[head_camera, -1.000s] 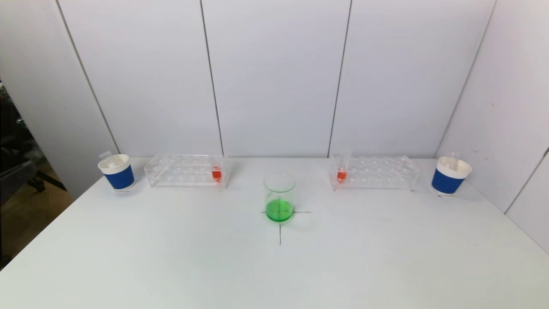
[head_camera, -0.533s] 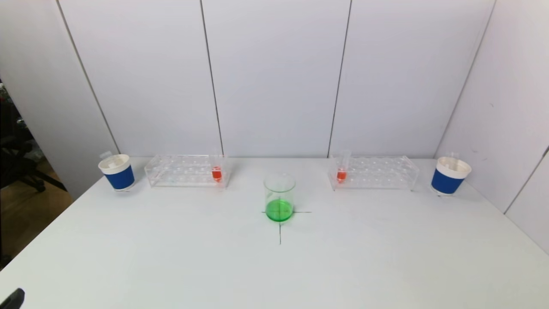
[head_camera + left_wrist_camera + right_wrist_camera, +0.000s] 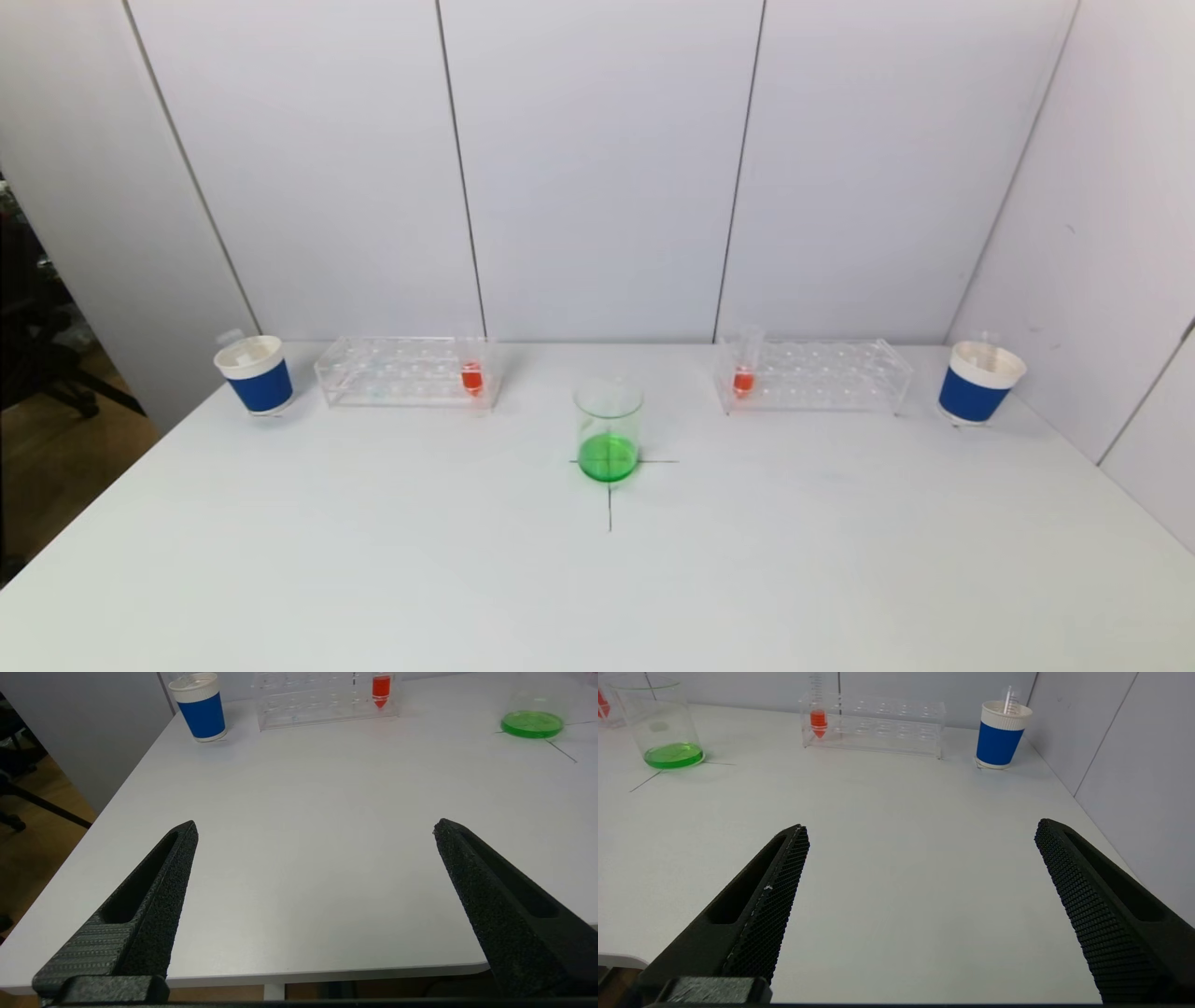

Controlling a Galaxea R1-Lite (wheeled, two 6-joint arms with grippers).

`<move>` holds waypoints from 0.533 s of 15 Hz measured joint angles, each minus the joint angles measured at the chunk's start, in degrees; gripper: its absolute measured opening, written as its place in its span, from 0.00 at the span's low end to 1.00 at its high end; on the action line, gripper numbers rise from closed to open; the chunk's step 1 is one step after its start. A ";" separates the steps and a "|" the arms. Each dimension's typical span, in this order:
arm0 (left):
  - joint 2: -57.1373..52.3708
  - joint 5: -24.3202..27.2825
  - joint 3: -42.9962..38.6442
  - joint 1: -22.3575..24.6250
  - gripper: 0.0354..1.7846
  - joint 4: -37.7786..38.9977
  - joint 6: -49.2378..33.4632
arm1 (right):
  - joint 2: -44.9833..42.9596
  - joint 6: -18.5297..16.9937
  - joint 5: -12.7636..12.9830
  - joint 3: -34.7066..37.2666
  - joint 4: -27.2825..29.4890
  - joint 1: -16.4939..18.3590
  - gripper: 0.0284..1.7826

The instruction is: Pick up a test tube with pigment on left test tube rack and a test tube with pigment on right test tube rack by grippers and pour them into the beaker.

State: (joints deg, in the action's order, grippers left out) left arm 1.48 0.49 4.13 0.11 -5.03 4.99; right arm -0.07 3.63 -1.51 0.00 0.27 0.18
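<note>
A clear beaker [image 3: 608, 429] holding green liquid stands mid-table on a drawn cross. The left clear rack [image 3: 403, 371] holds one test tube with orange-red pigment [image 3: 471, 376] at its inner end; the right rack [image 3: 812, 375] holds another [image 3: 743, 377] at its inner end. Both arms are out of the head view. My left gripper [image 3: 315, 828] hangs open over the table's near left edge, far from the left tube [image 3: 380, 689]. My right gripper [image 3: 920, 828] is open above the near right part of the table, far from the right tube [image 3: 818, 720]. Nothing lies between either pair of fingers.
A blue-and-white paper cup [image 3: 255, 373] stands left of the left rack, and another [image 3: 978, 381] right of the right rack, each with an empty tube inside. White wall panels close the back and right side. The table's left edge drops to the floor.
A dark tip that showed at the head view's bottom left corner half a second ago is gone. Nothing on the table has moved.
</note>
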 joint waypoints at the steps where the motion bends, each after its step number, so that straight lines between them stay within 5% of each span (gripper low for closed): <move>1: -0.54 -0.13 -0.87 0.02 0.99 0.00 0.00 | 0.00 0.00 0.02 0.00 0.00 0.00 0.99; 8: -1.52 -0.59 -2.24 0.05 0.99 0.60 -5.10 | 0.00 0.00 0.00 0.00 -0.02 -0.02 0.99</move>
State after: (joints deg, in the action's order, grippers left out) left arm -0.05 -0.10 1.89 0.16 -4.44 -0.11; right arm -0.07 3.63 -1.51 0.00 0.24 0.16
